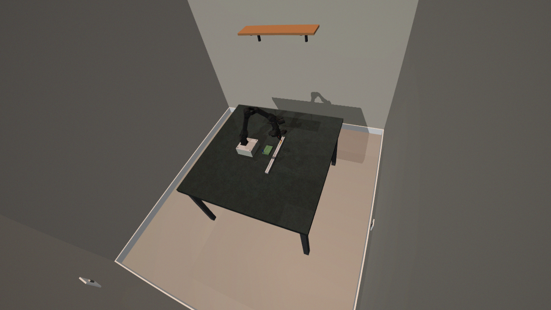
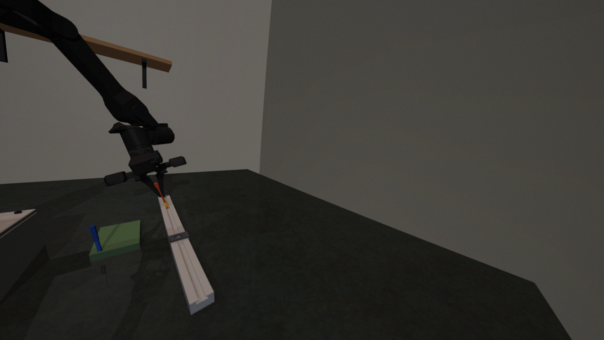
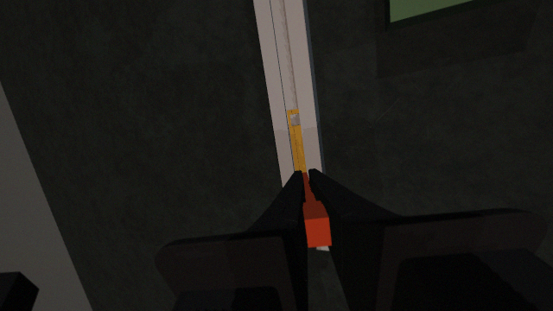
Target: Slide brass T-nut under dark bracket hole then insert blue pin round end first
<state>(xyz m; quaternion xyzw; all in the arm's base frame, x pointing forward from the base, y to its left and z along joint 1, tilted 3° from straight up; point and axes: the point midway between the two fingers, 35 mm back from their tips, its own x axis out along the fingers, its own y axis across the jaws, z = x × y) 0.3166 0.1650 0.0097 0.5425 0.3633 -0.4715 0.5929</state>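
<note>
My gripper point(image 2: 162, 196) point(image 3: 305, 176) is shut on the orange handle point(image 2: 156, 185) point(image 3: 318, 231), which leans back from upright, over the far end of the rail. The brass T-nut point(image 2: 166, 206) point(image 3: 297, 144) is at the slot of the aluminum rail point(image 1: 268, 165) point(image 2: 185, 262) point(image 3: 271, 86), lined up along it. Whether it lies fully under the lips I cannot tell. The dark bracket point(image 1: 273, 157) point(image 2: 171, 238) crosses the rail nearer the exterior camera, its hole free of any pin. The blue pin point(image 2: 96, 238) stands slightly tilted in the green tray point(image 1: 268, 149) point(image 2: 122, 234) point(image 3: 415, 9).
The arm's white base box point(image 1: 245, 151) point(image 2: 12, 217) stands beside the tray, on the side away from the rail. All of it is on the dark table point(image 1: 231, 184) point(image 2: 316, 275). An orange shelf point(image 1: 279, 29) point(image 2: 122, 52) hangs on the wall behind.
</note>
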